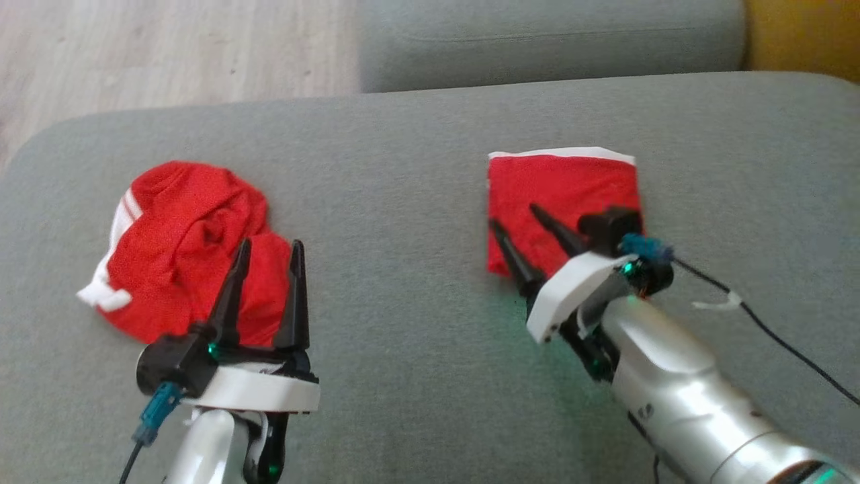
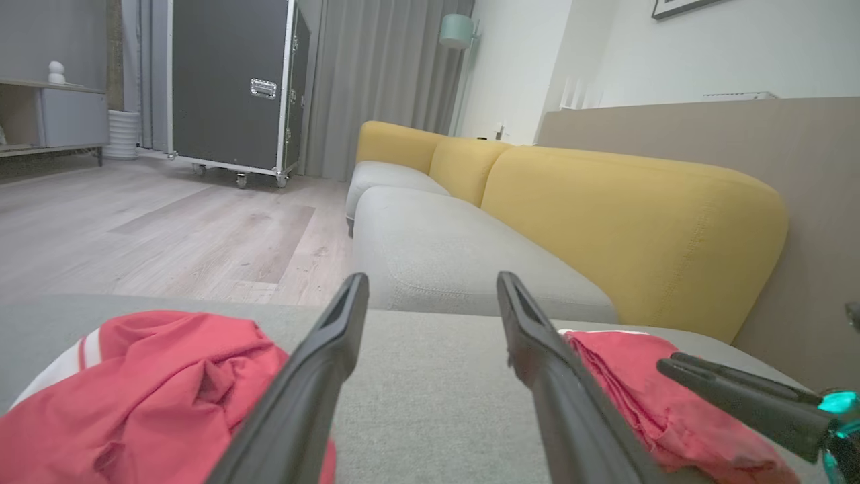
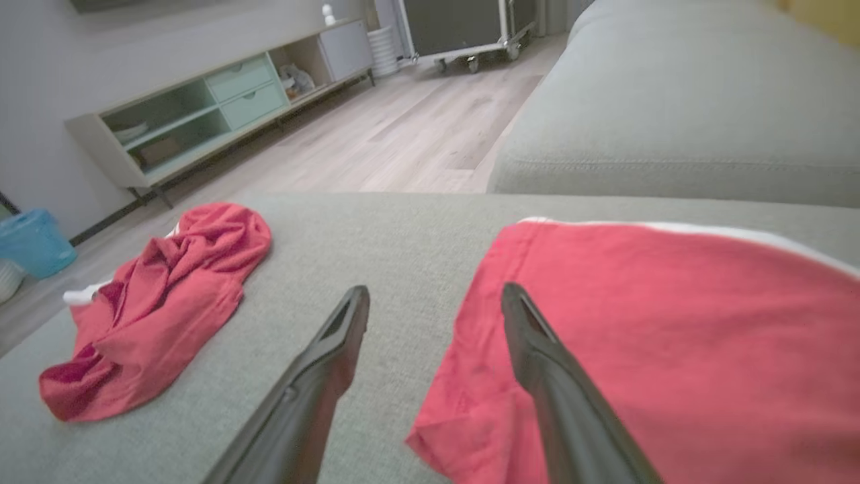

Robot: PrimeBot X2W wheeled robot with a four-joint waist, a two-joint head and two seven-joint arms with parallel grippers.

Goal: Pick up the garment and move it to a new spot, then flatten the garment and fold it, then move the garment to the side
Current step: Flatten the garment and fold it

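A folded red garment (image 1: 571, 185) with a white edge lies flat on the right of the grey cushion (image 1: 403, 202). My right gripper (image 1: 514, 215) stands open over its near left edge, one finger above the cloth and the other at the edge, holding nothing. In the right wrist view the folded garment (image 3: 672, 336) spreads under the right gripper (image 3: 435, 292). A crumpled red garment (image 1: 188, 242) with white stripes lies on the left. My left gripper (image 1: 270, 245) is open at its near right side. The left wrist view shows the left gripper (image 2: 431, 279) between the crumpled garment (image 2: 134, 390) and the folded garment (image 2: 638, 390).
A second grey cushion (image 1: 551, 40) lies beyond this one, with a yellow backrest (image 2: 631, 222) along the right. Wooden floor (image 1: 168, 47) runs past the far left edge. A black cable (image 1: 772, 329) trails from my right wrist. Sideboard (image 3: 201, 114) and blue bin (image 3: 33, 242) stand across the floor.
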